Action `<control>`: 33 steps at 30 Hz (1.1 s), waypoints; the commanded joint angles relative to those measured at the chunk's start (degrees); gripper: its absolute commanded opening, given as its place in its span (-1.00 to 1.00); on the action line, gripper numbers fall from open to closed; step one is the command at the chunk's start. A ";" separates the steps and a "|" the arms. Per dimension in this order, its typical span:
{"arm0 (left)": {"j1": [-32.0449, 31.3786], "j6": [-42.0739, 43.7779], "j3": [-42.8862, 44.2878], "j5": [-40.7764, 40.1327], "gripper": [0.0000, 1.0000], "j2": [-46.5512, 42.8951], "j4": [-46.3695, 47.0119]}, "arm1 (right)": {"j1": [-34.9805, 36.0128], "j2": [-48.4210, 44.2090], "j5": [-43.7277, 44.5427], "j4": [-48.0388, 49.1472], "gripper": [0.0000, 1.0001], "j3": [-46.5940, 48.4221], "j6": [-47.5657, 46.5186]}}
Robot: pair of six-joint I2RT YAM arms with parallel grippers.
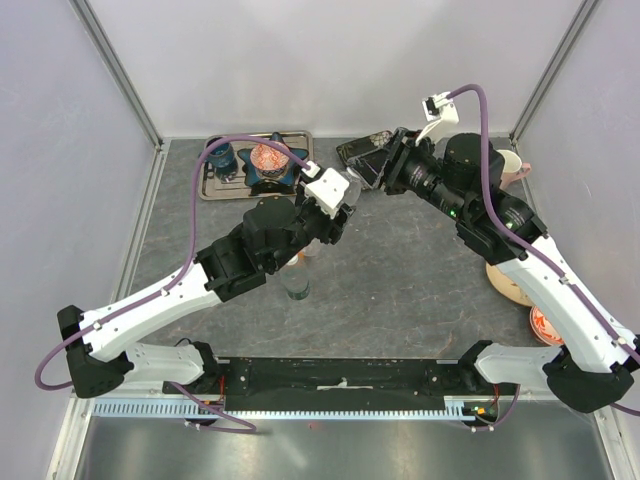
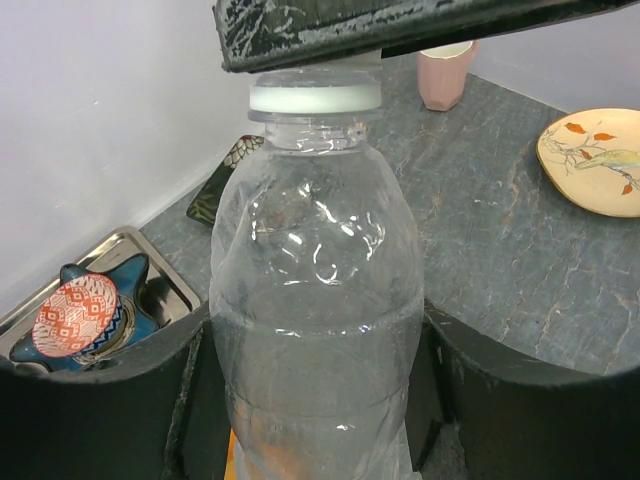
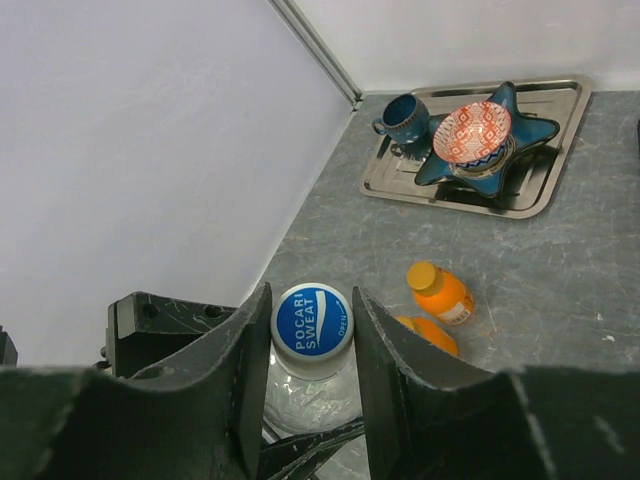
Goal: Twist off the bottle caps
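Note:
My left gripper (image 2: pixel 315 400) is shut on the body of a clear plastic bottle (image 2: pixel 315 300) and holds it upright. The bottle's blue-and-white cap (image 3: pixel 312 319) sits between the fingers of my right gripper (image 3: pixel 312 310), and both fingers touch its sides. Seen from the left wrist, the cap's white rim (image 2: pixel 315 97) shows just under a right finger (image 2: pixel 400 25). From above, the two grippers meet at the table's back middle (image 1: pixel 352 185). Two small orange bottles with orange caps (image 3: pixel 424 275) stand on the table below.
A steel tray (image 1: pixel 205 190) at the back left holds a blue star dish, a patterned bowl (image 3: pixel 471 131) and a blue mug (image 3: pixel 404 117). A pink cup (image 2: pixel 445 75) and plates (image 2: pixel 595 160) are at the right. Another clear bottle (image 1: pixel 297 285) stands by my left forearm.

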 commanded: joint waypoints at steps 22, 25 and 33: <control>11.12 -13.31 0.91 51.77 -0.13 -9.30 7.05 | 0.26 -5.09 -21.09 6.62 -1.00 -0.15 -13.92; 20.42 -22.09 0.91 69.10 -0.17 -7.81 12.83 | 0.26 -4.92 -25.75 7.32 -1.00 -0.41 -16.74; 24.41 -49.24 -0.40 92.55 -0.18 0.09 38.50 | 0.26 -6.68 -49.48 27.18 -1.00 -7.62 -13.23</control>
